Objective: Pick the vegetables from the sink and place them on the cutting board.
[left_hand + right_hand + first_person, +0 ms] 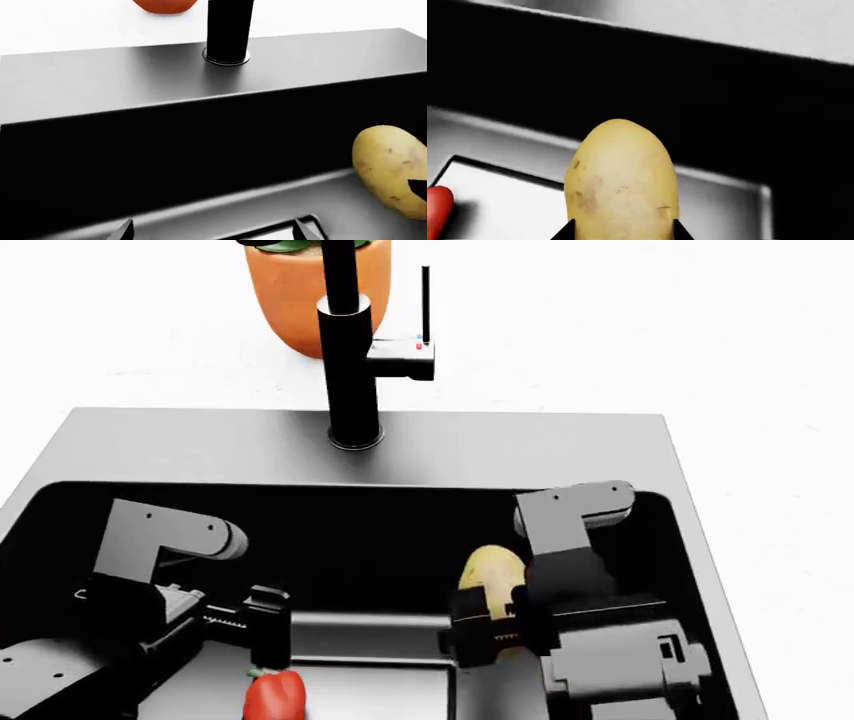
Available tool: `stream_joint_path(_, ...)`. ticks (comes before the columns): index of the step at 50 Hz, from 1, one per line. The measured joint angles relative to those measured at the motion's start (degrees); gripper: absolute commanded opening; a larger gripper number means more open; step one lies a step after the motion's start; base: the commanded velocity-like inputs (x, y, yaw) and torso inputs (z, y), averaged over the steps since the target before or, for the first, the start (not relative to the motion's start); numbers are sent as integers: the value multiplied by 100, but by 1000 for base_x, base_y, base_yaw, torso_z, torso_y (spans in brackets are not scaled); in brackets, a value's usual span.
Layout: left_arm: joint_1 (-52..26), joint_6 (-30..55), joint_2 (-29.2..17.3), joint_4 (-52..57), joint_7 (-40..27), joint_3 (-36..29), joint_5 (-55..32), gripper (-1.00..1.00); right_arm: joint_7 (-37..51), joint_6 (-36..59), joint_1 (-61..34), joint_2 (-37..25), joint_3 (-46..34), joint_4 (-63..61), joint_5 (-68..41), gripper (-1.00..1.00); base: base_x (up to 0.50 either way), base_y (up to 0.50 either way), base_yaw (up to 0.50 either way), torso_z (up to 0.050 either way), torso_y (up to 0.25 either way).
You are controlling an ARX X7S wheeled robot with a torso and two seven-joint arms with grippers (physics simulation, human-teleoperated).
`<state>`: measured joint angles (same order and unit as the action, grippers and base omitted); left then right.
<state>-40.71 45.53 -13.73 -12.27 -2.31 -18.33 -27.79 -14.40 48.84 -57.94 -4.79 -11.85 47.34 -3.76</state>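
The yellow-brown potato is held up off the floor of the black sink, right of middle. My right gripper has a finger against each side of it; in the right wrist view the potato fills the gap between the fingertips of that gripper. The red bell pepper lies on the sink floor at the near left and shows at the edge of the right wrist view. My left gripper is open and empty just above the pepper; its wrist view sees the potato off to one side. The cutting board is out of view.
The tall black faucet stands on the sink's back rim, with an orange plant pot behind it on the white counter. A pale rectangular drain plate is set in the sink floor. The basin walls surround both arms.
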Motion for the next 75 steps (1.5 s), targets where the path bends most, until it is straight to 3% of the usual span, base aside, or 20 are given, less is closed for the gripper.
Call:
stream_joint_path(11,103,-265,116,-479,54,-197,151,100,83,1571,304,-88,223,-3227,-105,-100,0,0,0,0,0)
stream_joint_path(22,112,-466,267,-1236,82,-400,328,100,149,2353,332,-125,356,-4722,-194,-100,0,0,0,0,0)
stream_joint_path(47,-201,-914,643,-2737,325,-647,474,100,193,2697,506,-169,375,-5358,-349,-100,0,0,0,0,0)
stream_joint_path(59,-660,-1679,1012,-4338,566,-782,632,100,214,2653,622,-179,342,-5348,-411,-100,0,0,0,0,1)
stream_joint_path(74,-992,-2431,1288,-5788,644,-1523,39,100,255,2567,756,-191,252,-5410,-477,-100,0,0,0,0,0)
stream_joint_path(75,-996,-2456,1295,-5833,639,-1555,11,-100,258,2565,763,-193,253,-5418,-483,-100,0,0,0,0,0)
